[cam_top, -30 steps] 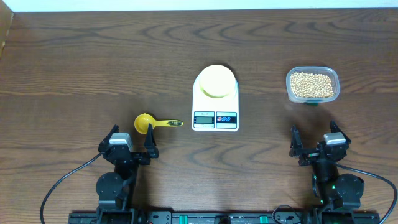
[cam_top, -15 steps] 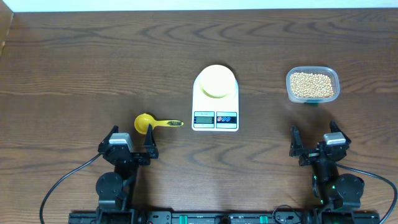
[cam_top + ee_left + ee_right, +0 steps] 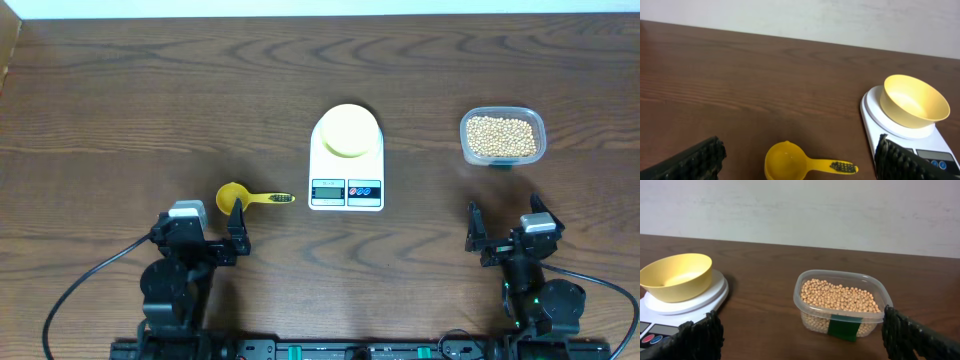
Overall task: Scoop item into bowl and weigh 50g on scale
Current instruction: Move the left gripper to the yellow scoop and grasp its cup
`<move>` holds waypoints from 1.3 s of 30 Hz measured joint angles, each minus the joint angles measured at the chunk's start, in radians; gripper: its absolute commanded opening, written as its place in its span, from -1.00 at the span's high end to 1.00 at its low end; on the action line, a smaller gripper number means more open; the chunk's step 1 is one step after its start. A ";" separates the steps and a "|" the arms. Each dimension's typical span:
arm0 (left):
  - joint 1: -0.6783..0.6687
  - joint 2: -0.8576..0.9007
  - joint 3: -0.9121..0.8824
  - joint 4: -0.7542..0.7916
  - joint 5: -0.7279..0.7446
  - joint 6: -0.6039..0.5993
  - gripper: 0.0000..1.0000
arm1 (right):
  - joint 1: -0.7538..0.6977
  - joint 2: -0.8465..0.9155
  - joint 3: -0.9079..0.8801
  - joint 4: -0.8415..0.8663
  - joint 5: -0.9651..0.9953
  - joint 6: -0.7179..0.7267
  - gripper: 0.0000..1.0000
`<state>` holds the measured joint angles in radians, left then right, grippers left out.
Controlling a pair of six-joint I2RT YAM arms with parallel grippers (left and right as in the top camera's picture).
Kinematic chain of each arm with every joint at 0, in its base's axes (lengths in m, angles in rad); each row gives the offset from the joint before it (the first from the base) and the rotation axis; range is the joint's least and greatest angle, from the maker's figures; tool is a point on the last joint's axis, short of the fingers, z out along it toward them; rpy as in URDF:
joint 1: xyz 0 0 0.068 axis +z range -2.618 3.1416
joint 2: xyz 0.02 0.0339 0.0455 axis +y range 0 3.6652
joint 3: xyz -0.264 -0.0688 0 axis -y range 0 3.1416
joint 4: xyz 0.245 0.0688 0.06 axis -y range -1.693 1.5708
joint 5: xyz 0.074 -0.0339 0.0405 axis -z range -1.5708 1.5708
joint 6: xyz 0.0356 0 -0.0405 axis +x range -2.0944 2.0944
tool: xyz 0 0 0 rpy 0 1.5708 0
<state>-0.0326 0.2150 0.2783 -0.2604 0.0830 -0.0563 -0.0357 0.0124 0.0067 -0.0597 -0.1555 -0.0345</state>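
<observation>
beans (image 3: 502,137), small, round and tan, fill a clear tub (image 3: 466,131) right of the white scale (image 3: 346,192), where the yellow bowl (image 3: 347,130) sits. left fingers (image 3: 690,162) and right fingers (image 3: 920,335) stand wide, empty.

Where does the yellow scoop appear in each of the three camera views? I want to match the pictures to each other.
Overhead: the scoop lies left of the scale, with its handle pointing toward it.
Left wrist: the scoop is at the bottom centre, left of the scale.
Right wrist: the scoop is not in the picture.
Shared landmark: the white scale with the bowl on it shows in all three views.
</observation>
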 measured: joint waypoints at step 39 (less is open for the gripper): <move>0.003 0.776 0.917 -0.673 0.362 0.000 -0.97 | 0.000 0.000 0.000 0.000 0.000 0.000 -0.99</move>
<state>-0.0299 0.9909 1.1957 -0.9333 0.4450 -0.0563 -0.0357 0.0128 0.0067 -0.0597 -0.1555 -0.0345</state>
